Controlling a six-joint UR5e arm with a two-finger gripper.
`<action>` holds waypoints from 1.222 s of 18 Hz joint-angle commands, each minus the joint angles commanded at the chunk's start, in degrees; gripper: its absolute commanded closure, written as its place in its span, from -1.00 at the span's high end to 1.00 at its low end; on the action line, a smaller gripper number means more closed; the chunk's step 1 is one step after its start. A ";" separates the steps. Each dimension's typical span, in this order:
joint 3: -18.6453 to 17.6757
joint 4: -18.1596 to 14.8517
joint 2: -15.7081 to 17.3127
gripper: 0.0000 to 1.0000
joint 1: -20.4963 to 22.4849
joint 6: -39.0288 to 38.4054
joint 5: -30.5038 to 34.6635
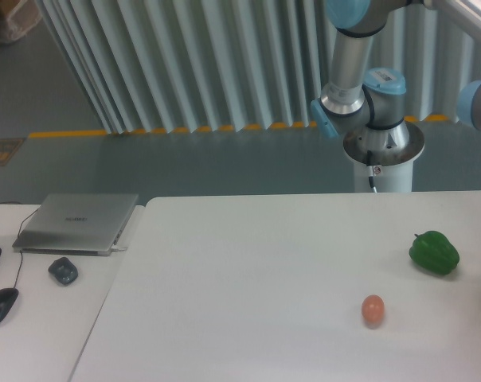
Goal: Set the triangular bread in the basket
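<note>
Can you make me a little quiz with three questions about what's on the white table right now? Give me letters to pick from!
1. Where is the green bell pepper compared with the egg?
A. Nearer the camera and to the left
B. Farther back and to the right
C. On top of it

2. How many eggs are on the table?
A. One
B. Two
C. Three

3. Is the laptop on the side desk open or closed?
A. Open
B. Closed
C. Standing on its edge

Answers: 1 B, the pepper sits higher and further right in the picture. 2 A, only one brown egg shows. 3 B, its lid lies flat.
</note>
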 joint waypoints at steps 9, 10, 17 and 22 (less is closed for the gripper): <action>-2.46 1.24 -0.71 1.00 -1.23 -1.49 -2.79; -2.64 0.36 -0.45 1.00 -1.06 -1.32 -4.64; 3.68 -13.62 -0.18 1.00 -0.44 4.92 -4.74; 5.01 -13.97 -0.53 1.00 -0.35 5.10 -5.45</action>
